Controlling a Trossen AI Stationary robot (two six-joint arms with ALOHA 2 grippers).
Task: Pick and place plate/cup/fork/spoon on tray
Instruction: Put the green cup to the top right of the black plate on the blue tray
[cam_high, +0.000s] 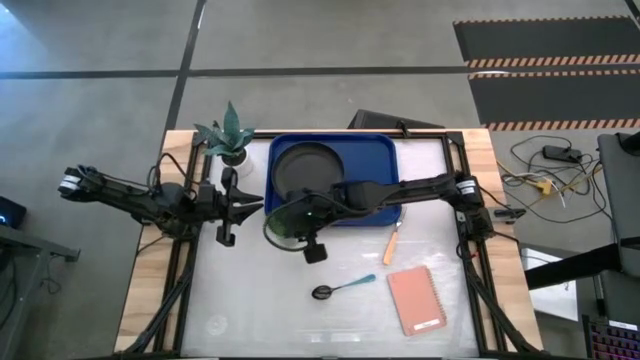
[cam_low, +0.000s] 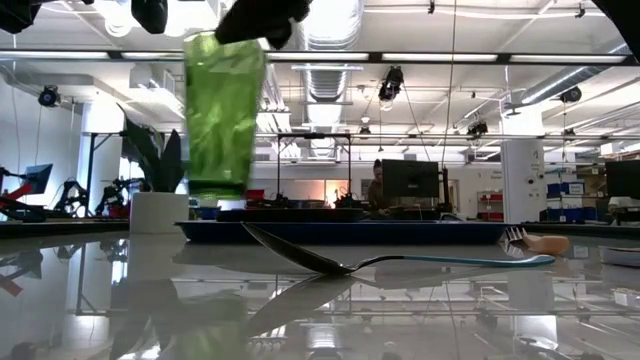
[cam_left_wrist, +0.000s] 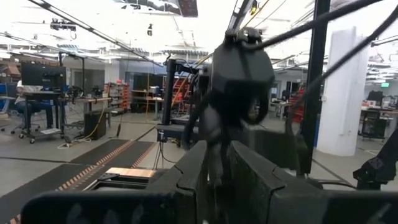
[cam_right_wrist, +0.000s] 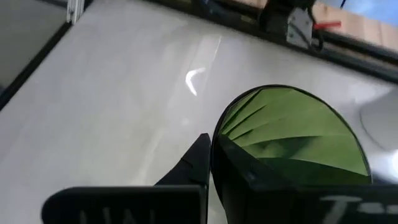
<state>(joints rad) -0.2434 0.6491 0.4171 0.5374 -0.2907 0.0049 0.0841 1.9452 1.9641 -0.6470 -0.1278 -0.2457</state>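
Observation:
My right gripper (cam_high: 293, 222) reaches from the right across the blue tray (cam_high: 385, 150) and is shut on the translucent green cup (cam_low: 222, 115), just off the tray's near left corner. The cup hangs above the table. The black plate (cam_high: 303, 167) lies in the tray's left half. The orange-handled fork (cam_high: 392, 243) and the blue-handled spoon (cam_high: 343, 287) lie flat on the table nearer the front. My left gripper (cam_high: 252, 205) waits part open, level, at the table's left side, beside the cup. My right gripper holds the cup by its rim (cam_right_wrist: 216, 140), with one finger (cam_right_wrist: 249, 177) inside the cup and the other finger (cam_right_wrist: 194, 163) outside its wall. The fingers come from above, slanting down. The cup hangs upright below them, its base (cam_low: 215, 190) clear of the table.
A white pot with a green plant (cam_high: 230, 140) stands at the far left, next to the tray. A pink notebook (cam_high: 416, 300) lies at the near right. The table's near left part (cam_high: 250, 300) is bare.

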